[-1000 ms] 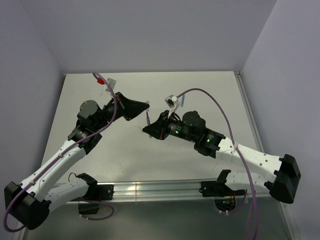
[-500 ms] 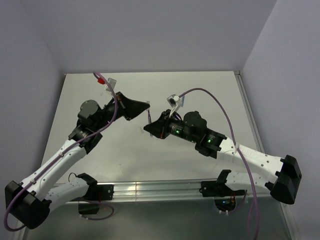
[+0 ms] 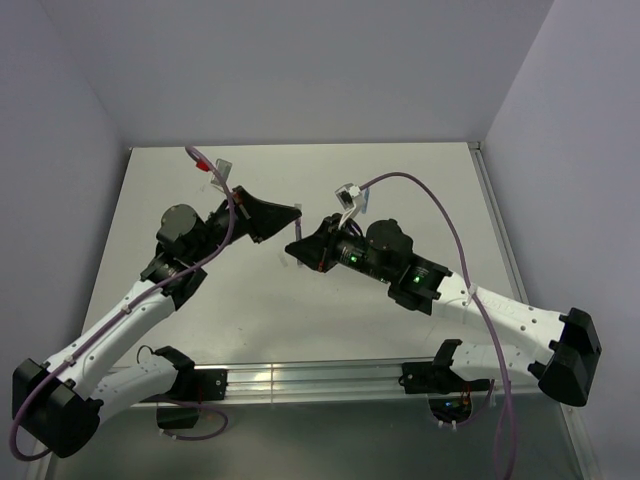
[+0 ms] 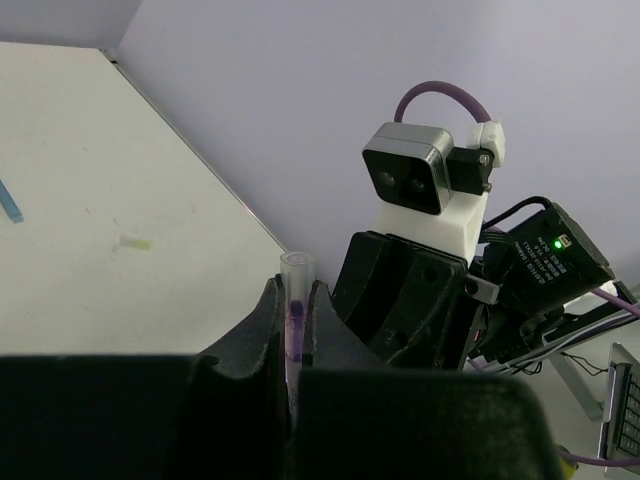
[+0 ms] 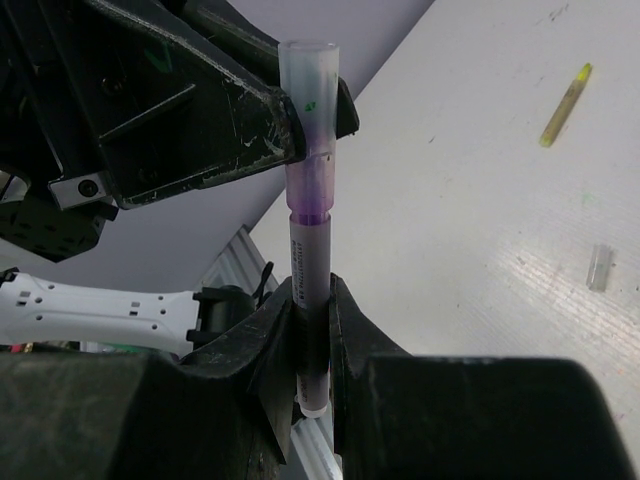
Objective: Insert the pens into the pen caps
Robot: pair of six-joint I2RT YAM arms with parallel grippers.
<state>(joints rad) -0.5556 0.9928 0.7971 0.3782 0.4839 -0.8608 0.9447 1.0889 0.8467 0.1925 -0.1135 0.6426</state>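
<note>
Step in hand: mating the grey-purple pen (image 5: 309, 290) with its pen cap (image 5: 309, 120), in the air above the counter (image 3: 400, 180), between the two arms.
Left tool (image 4: 291, 318): pinched shut on the clear cap, whose open end sticks out past the fingertips.
Right tool (image 5: 312, 330): closed around the pen's barrel, nearly shut.
Fit: the purple tip already sits inside the cap, though the barrel's shoulder seems not yet seated.
Next move: probably a straight push along the shared axis, keeping both aligned.
Waiting: yellow pen (image 5: 565, 104), spare cap (image 5: 598, 268) and blue pen (image 4: 10, 202) lie on the counter.
</note>
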